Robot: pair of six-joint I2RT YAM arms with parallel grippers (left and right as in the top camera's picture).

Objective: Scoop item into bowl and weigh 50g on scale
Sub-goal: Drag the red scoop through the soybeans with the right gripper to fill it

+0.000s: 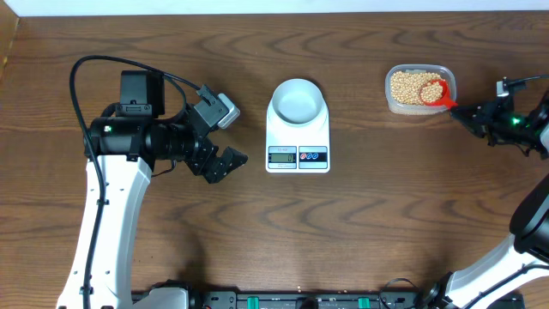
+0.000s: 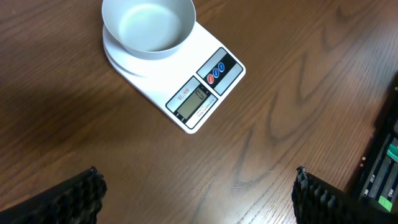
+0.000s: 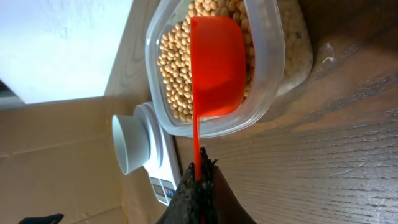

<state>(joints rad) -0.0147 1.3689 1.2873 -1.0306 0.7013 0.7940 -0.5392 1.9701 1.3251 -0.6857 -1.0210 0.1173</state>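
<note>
Smooth round beans (image 3: 177, 74) — glossy orange scoop (image 3: 216, 62)

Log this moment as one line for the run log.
right gripper: shut on red scoop handle | red scoop: in clear tub, over beans | left gripper: open, holding nothing | bowl: empty, on scale

Lying in the middle of the table (image 1: 360, 232): the scale (image 1: 298, 142), display end facing the front edge. Sitting on its rear half: the bowl (image 1: 298, 100). Standing well to the right, toward the back: a tub (image 1: 389, 96), holding the beans (image 1: 406, 84). Lying in the tub over the beans: a scoop (image 1: 435, 92), handle reaching out across the right front rim into the pinched right gripper (image 1: 467, 114). Hovering left of the scale, apart from it: the left gripper (image 1: 219, 159), jaws spread wide.
</note>
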